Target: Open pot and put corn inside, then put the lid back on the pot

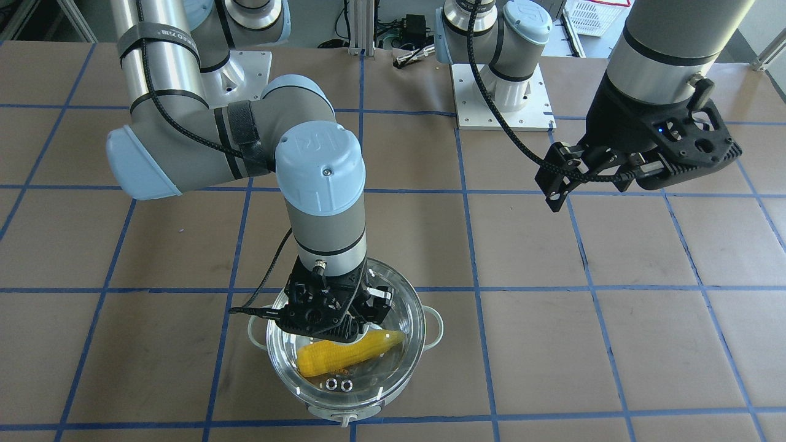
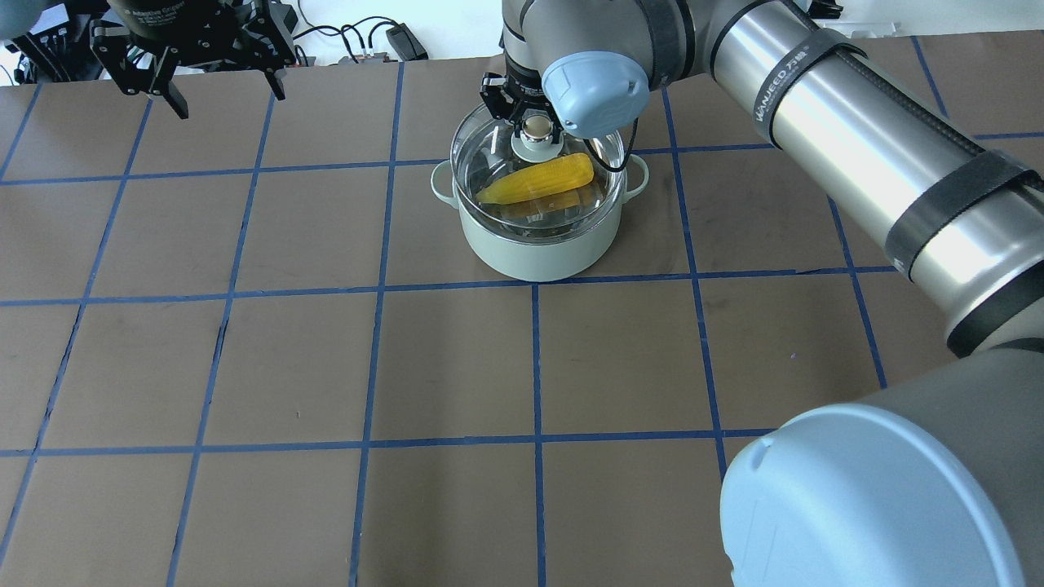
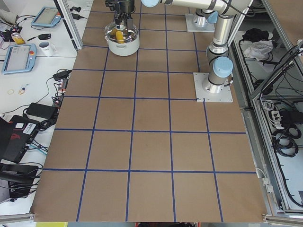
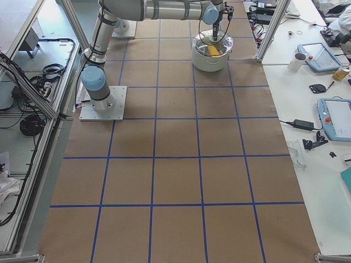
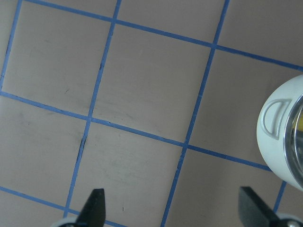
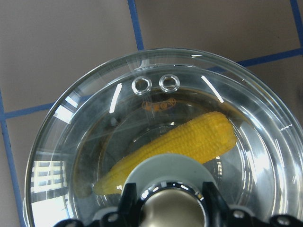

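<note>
Clasping the lid (image 6: 85, 123), right fingers (image 6: 129, 203) hang from a WANJEED-strapped arm (image 2: 864, 122).

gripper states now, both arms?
Left gripper: open, holding nothing.
Right gripper: closed on the lid, which sits on the pot.

Six views — wrist pair closest — share pot (image 2: 534, 249).

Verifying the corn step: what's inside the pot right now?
Through the glass lid, one corn cob lies across the floor of the pot. The lid's knob and the right gripper around it hide the middle. Nothing else shows.
</note>
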Controlling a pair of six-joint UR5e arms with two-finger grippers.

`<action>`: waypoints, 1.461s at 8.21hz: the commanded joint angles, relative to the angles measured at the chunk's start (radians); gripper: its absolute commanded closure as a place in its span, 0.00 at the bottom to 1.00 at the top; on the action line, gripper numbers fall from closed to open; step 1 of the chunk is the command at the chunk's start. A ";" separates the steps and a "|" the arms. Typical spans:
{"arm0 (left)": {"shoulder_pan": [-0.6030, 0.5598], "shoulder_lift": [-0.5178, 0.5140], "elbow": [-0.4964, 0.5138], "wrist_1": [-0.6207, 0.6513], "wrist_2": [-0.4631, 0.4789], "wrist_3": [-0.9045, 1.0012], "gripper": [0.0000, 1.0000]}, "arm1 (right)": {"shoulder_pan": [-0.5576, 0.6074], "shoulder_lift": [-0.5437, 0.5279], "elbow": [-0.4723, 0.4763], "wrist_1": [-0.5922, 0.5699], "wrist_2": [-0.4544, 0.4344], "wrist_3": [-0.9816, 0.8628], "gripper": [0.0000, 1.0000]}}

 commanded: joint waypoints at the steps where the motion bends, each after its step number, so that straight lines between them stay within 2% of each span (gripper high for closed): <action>1: -0.015 0.024 -0.013 -0.002 -0.067 0.201 0.00 | 0.001 0.005 0.005 -0.002 -0.001 -0.004 0.73; 2: -0.015 0.040 -0.044 -0.002 -0.097 0.218 0.00 | 0.001 0.007 0.007 -0.002 -0.003 0.004 0.73; 5: -0.015 0.084 -0.123 0.036 -0.089 0.234 0.00 | 0.005 0.005 0.010 -0.002 -0.015 0.036 0.74; 6: -0.013 0.086 -0.124 0.082 -0.094 0.232 0.00 | 0.008 0.007 0.010 -0.002 -0.015 0.036 0.74; 12: -0.012 0.090 -0.130 0.088 -0.093 0.232 0.00 | 0.008 0.007 0.011 -0.001 -0.017 0.036 0.74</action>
